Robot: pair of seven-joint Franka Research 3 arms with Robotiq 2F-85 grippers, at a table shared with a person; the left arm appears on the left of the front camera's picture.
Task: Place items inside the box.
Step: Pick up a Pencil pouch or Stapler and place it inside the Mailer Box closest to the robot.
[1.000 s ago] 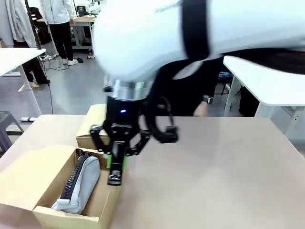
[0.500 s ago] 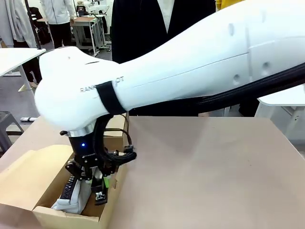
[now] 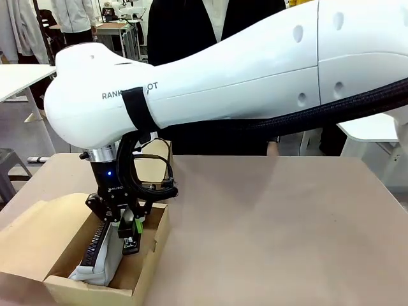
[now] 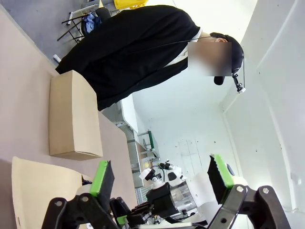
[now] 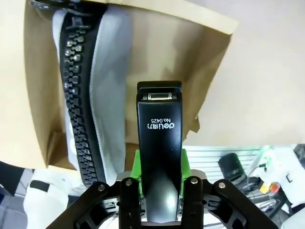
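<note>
Tan table (image 3: 287, 223), person in black (image 4: 133, 47)

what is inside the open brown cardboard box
A grey pencil case with a black zip lies in the brown cardboard box, a black stapler beside it between the green pads of the right gripper. The floor beneath them is bare.

The tan table (image 3: 287, 217) bears an open cardboard box (image 3: 157, 237) at its near-left corner and a closed carton (image 4: 74, 114) behind.

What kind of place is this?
Probably a robotics lab or workshop: a white robot arm reaches over the table, white worktables stand around, and a bench with equipment stands behind.
</note>
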